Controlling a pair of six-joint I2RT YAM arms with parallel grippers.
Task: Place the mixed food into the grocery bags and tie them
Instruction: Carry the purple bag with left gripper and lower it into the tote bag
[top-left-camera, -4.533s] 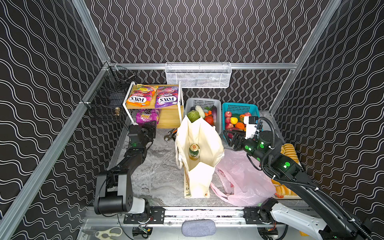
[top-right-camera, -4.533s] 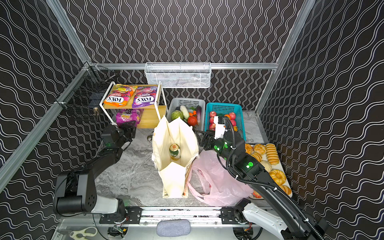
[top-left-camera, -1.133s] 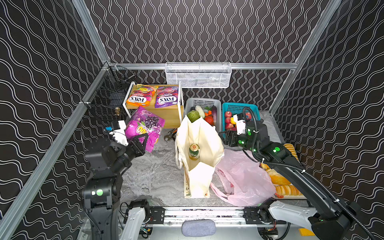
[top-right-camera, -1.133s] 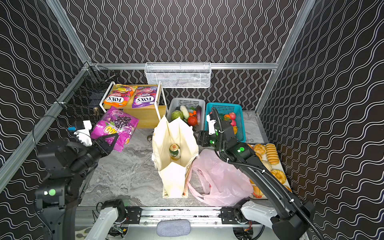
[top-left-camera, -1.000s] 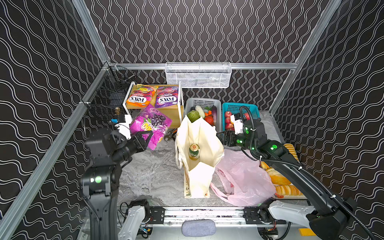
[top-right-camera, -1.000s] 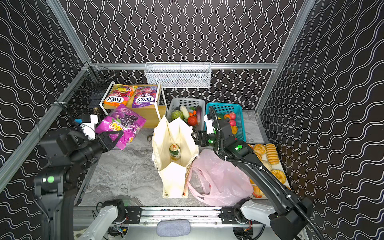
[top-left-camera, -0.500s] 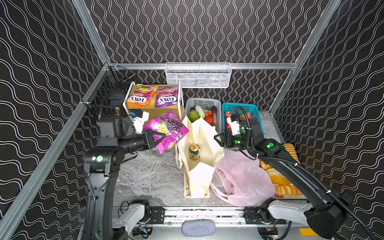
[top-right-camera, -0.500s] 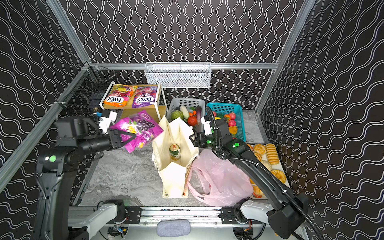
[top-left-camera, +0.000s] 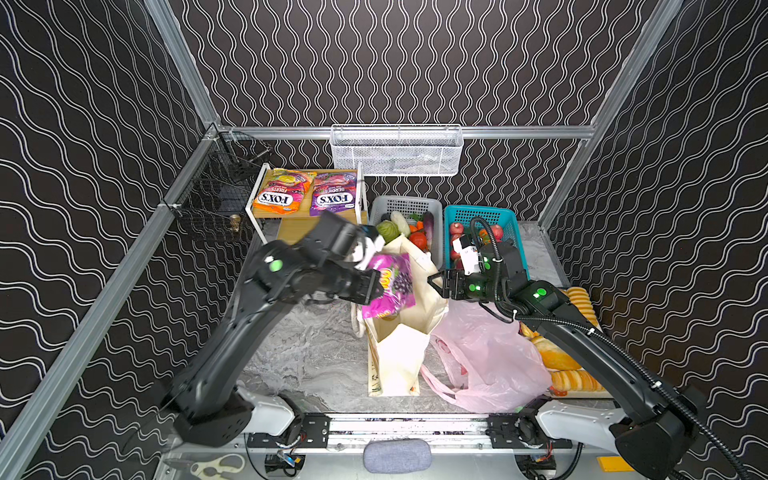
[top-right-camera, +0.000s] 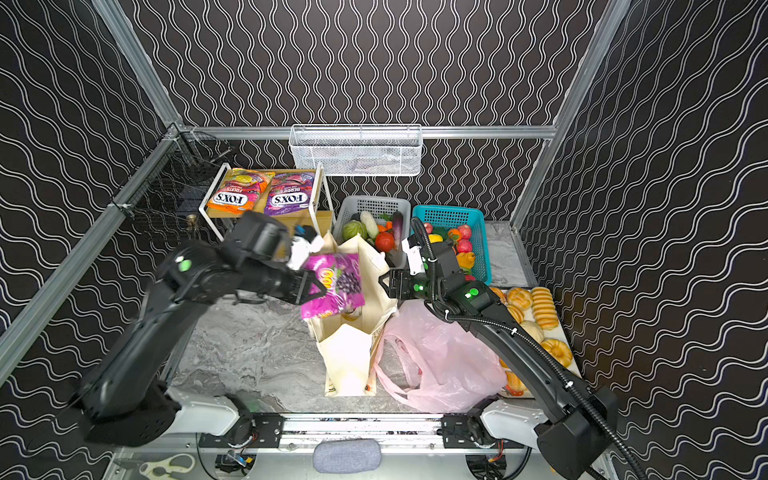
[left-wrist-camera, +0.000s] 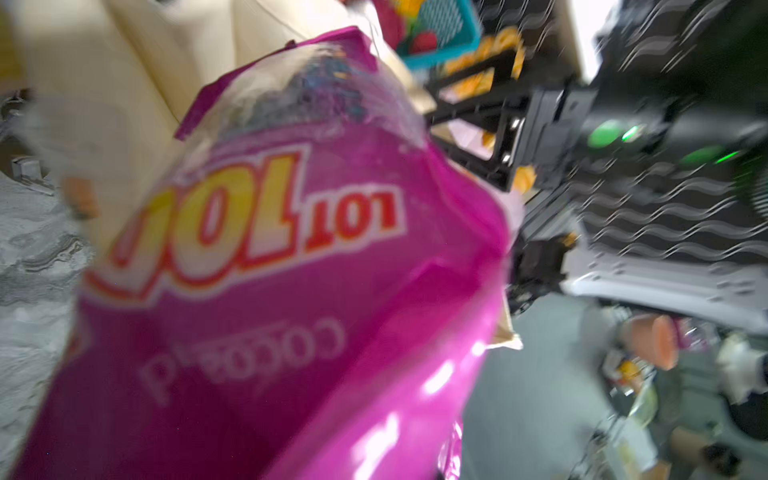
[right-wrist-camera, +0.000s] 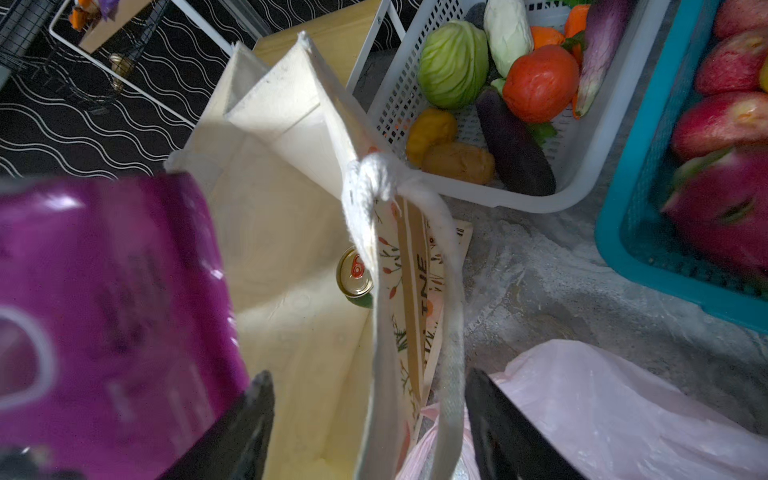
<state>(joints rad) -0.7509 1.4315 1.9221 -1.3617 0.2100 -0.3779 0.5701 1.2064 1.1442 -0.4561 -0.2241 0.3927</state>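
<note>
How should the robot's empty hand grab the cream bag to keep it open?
Best guess: pinch the white rope handle at the right-hand rim of the cream bag, coming from the right. It stands off the cloth as a thin loop, and it sits between the open jaws of the right gripper.

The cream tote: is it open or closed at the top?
Open: the cream tote stands with its mouth spread, and a can shows on its floor.
</note>
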